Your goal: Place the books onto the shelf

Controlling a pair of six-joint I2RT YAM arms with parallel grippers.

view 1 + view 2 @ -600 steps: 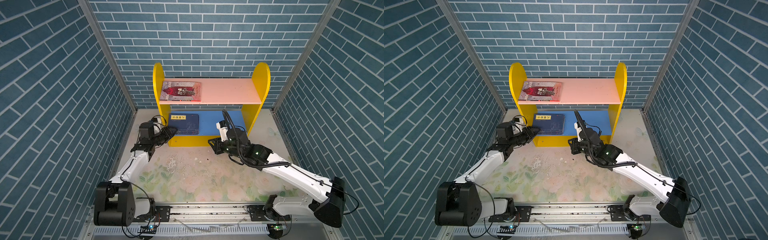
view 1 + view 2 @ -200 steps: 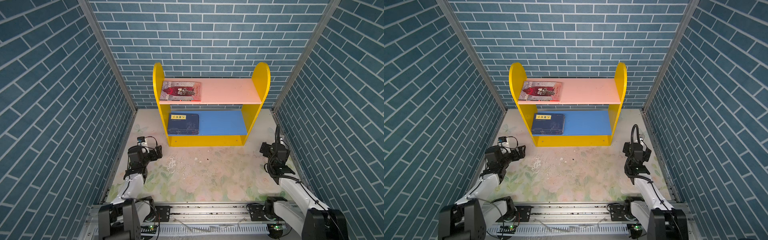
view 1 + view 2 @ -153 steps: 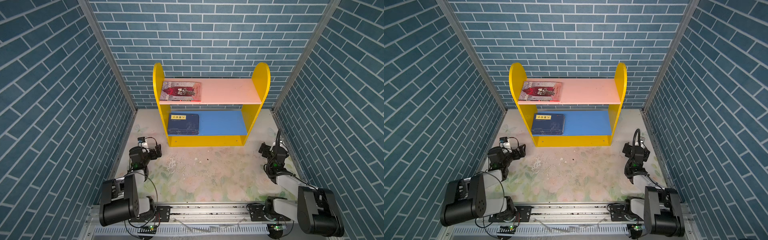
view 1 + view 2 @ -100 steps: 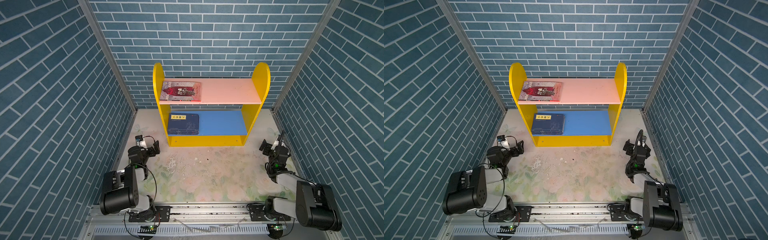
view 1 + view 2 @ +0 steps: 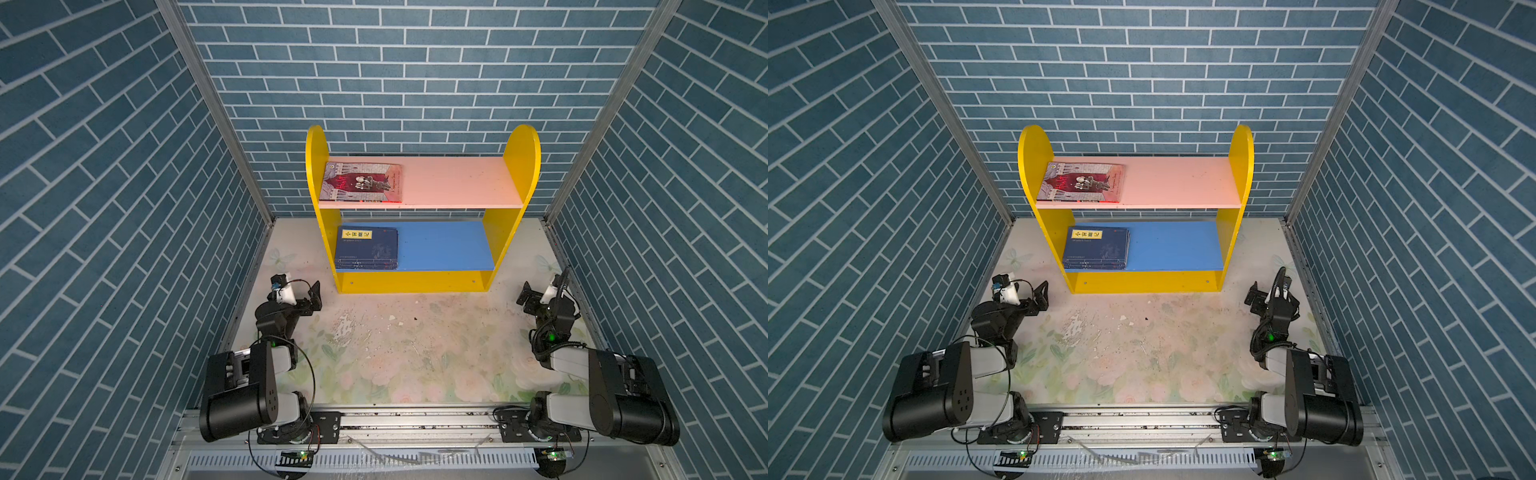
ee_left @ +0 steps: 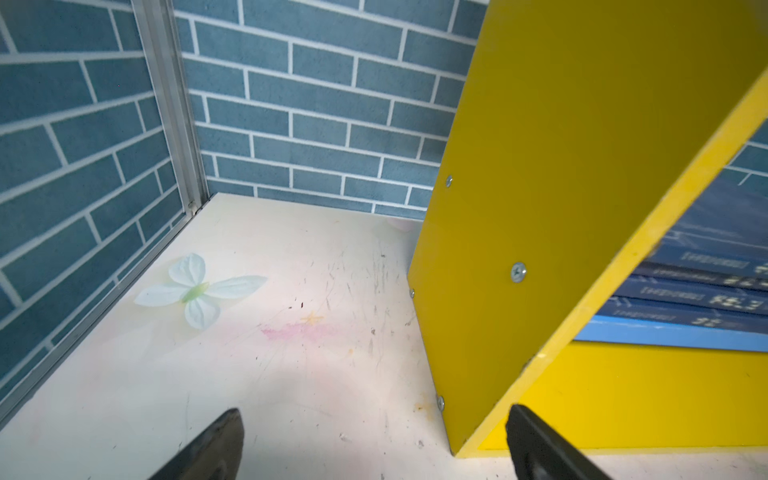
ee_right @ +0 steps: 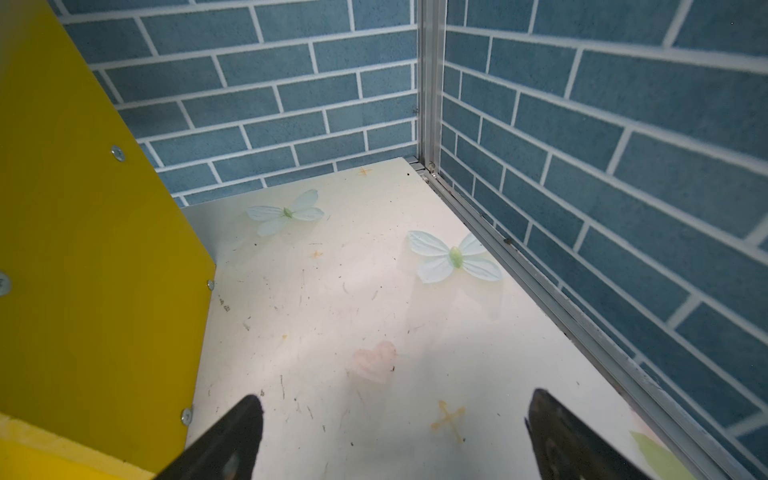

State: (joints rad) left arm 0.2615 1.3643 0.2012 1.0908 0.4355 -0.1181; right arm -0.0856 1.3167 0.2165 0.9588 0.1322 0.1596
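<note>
Navy books (image 5: 365, 248) stacked, blue board (image 5: 444, 245) | red book (image 5: 361, 183) flat, pink board (image 5: 457, 183)

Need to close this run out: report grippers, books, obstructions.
Left gripper and right gripper open, empty. Navy books stacked on blue board, illustrated book on pink board. Nothing in the way.

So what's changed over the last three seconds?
Both arms pulled back from the shelf to the front corners; the left claw and right claw are open and empty. The navy books and the red book stayed put on it.
</note>
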